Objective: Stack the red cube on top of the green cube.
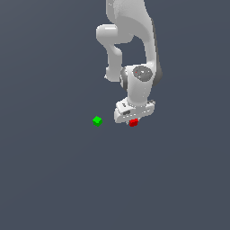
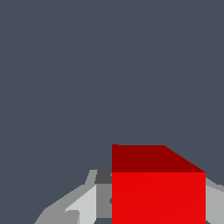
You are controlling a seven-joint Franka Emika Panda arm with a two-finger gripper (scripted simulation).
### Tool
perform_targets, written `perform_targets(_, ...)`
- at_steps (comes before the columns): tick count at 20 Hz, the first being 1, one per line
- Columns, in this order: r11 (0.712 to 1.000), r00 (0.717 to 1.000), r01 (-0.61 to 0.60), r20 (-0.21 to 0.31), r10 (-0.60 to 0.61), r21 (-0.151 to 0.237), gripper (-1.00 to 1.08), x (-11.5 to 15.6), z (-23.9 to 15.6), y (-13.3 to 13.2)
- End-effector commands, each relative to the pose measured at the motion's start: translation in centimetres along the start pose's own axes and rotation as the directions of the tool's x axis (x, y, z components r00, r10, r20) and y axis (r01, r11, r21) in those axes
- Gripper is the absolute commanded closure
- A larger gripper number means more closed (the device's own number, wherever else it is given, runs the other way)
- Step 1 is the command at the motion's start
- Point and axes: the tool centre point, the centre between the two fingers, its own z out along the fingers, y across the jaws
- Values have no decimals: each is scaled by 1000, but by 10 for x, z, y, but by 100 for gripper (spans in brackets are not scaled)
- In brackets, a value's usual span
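Note:
The red cube sits right under the white gripper, with most of it showing below the hand. In the wrist view the red cube fills the space between the two grey fingers, which lie against its two sides with no gap showing. The gripper is shut on it. The green cube stands alone on the grey floor, a short way toward the exterior view's left of the gripper. It is out of the wrist view.
The plain dark grey floor lies all around. The white arm rises above the gripper at the top middle of the exterior view.

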Motion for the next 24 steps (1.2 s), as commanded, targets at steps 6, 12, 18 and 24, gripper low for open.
perform_targets(6,1000,1000,0,1,0,0,108,0,-19,0)
perform_targets(12,1000,1000,0,0,0,0,108,-5,-15,8)
perform_targets(18,1000,1000,0,0,0,0,108,-26,-6,38)
perform_targets(24,1000,1000,0,0,0,0,108,-59,8,87)
